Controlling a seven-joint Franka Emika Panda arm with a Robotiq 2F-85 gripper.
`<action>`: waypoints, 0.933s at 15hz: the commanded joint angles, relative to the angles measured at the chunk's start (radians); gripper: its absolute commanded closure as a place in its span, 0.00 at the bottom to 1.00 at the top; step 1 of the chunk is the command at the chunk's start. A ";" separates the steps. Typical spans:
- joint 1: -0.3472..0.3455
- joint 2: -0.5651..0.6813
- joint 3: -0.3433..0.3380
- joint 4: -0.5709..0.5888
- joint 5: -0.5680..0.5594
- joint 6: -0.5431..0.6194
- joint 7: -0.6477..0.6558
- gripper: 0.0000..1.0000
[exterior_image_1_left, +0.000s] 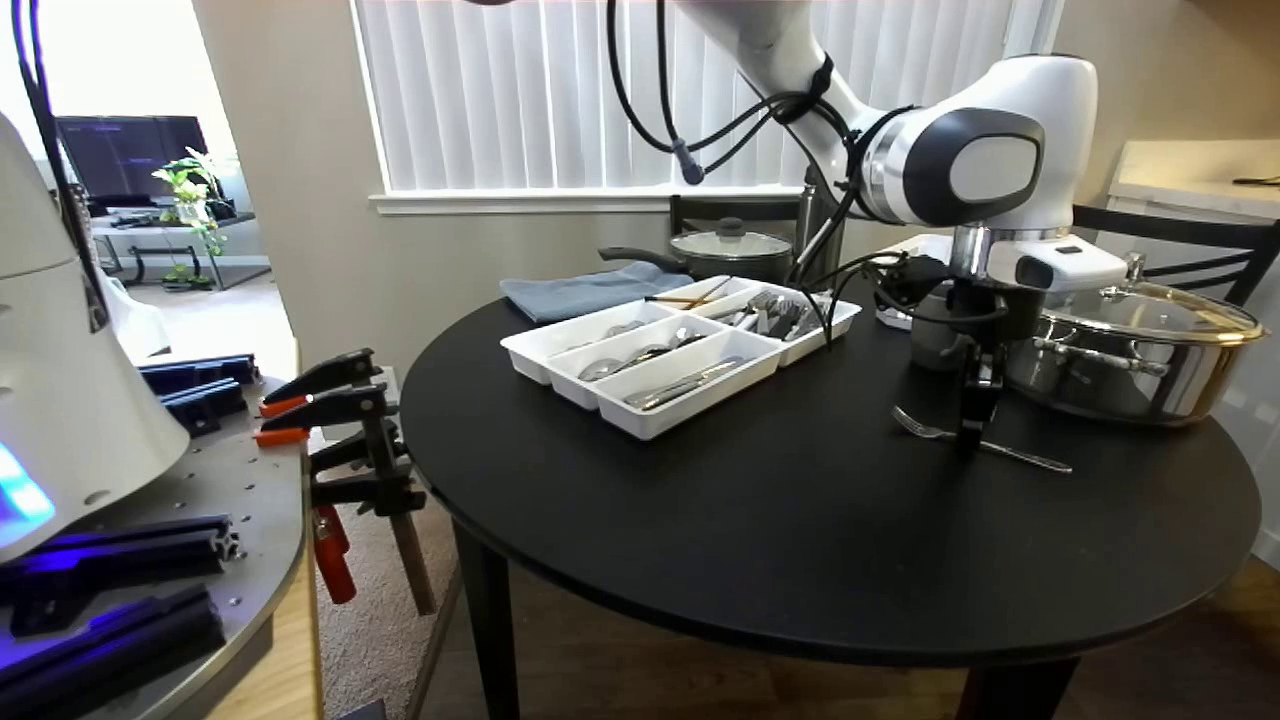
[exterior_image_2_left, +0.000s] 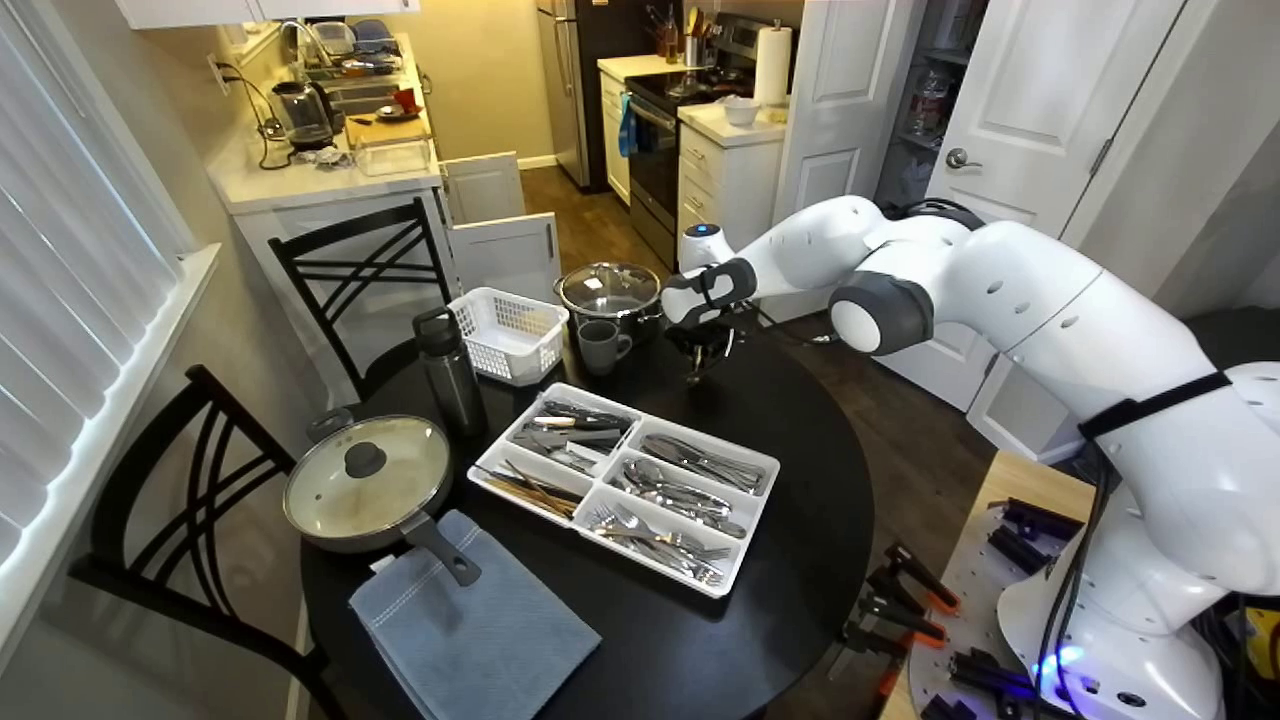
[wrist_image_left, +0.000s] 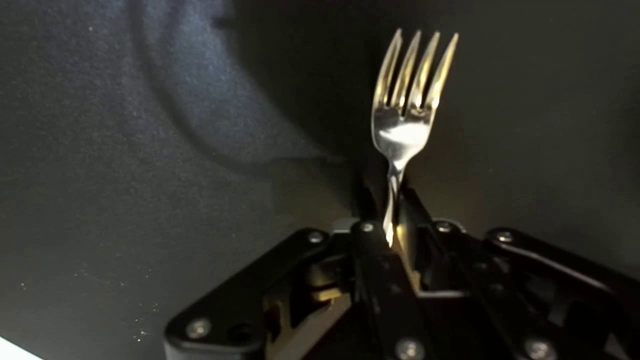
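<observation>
A silver fork (wrist_image_left: 402, 131) lies on the black round table (exterior_image_1_left: 780, 540), tines pointing away from the gripper in the wrist view. My gripper (wrist_image_left: 391, 196) is down at table height around the fork's handle, its fingers (wrist_image_left: 369, 205) drawn close together on either side. Only a very narrow gap shows there, and whether both pads press on the metal is too dark to make out. In an exterior view, the fork (exterior_image_1_left: 1030, 459) sticks out on both sides of the gripper. A white compartment tray (exterior_image_1_left: 712, 398) with cutlery sits nearer the window.
Close beside the gripper stand a lidded steel pot (exterior_image_1_left: 1115, 375) and a grey mug (exterior_image_2_left: 598, 348). Further along are a white basket (exterior_image_2_left: 520, 362), a dark bottle (exterior_image_2_left: 455, 380), a lidded pan (exterior_image_2_left: 345, 545) and a blue cloth (exterior_image_2_left: 480, 630).
</observation>
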 joint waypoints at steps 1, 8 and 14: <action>0.007 -0.006 -0.007 -0.019 -0.002 0.014 0.009 1.00; 0.003 -0.061 0.007 -0.060 0.012 0.041 -0.016 0.99; 0.046 -0.229 0.025 -0.160 -0.018 0.184 -0.174 0.99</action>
